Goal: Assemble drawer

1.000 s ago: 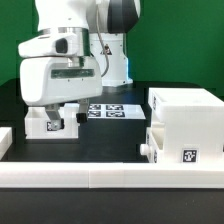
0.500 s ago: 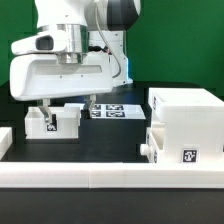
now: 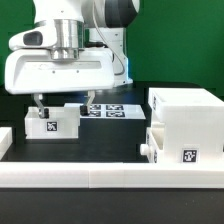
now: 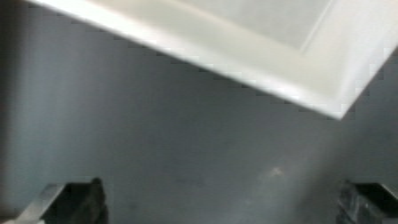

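Shows a black table [image 3: 120, 140] before a green backdrop, with a white Panda arm [image 3: 70, 60] reaching down on the exterior view's left. Holds the gripper [image 3: 64, 101] with its two dark fingers [image 3: 38, 101] spread wide, clasping nothing. Places those fingers at the top edge of the small open-top tray [image 3: 52, 122], a white box standing upright on the table, with a square black-and-white tag on its near face. Hard to judge depth from this angle: possibly astride the tray, possibly just behind it.

Through the wrist view, shows the fingertips [image 4: 71, 203] far apart, with only bare dark table in the gap, and a blurred white corner of the tray [image 4: 267, 50] lying outside that gap.

Sets the tall housing [image 3: 185, 108] on the exterior view's right, well apart from the small tray. Puts a second tray [image 3: 170, 140], tagged on its front, low against the housing, touching it.

Lays the marker board [image 3: 108, 110] flat farther back, between arm and housing. Runs a low white border rail [image 3: 110, 178] along the near edge of the table.
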`<state>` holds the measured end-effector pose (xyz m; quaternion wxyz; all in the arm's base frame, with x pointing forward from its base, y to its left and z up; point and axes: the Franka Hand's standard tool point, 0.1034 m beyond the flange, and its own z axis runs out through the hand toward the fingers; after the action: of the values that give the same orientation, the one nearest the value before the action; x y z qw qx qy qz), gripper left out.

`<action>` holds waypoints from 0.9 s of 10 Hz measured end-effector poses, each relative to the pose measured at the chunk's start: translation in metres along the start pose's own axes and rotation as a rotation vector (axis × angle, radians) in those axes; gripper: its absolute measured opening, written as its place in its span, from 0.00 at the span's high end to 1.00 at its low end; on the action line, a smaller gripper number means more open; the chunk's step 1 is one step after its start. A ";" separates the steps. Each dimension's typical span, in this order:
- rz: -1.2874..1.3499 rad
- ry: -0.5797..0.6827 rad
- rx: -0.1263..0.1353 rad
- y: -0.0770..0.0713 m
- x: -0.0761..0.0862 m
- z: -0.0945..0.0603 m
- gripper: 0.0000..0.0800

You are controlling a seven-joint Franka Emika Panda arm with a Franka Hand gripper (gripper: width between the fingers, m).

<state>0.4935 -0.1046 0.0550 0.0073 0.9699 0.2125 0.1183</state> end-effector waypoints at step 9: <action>0.106 -0.147 0.075 -0.042 -0.005 -0.003 0.19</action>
<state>0.4717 -0.0689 0.0542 -0.0196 0.9855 0.1641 0.0388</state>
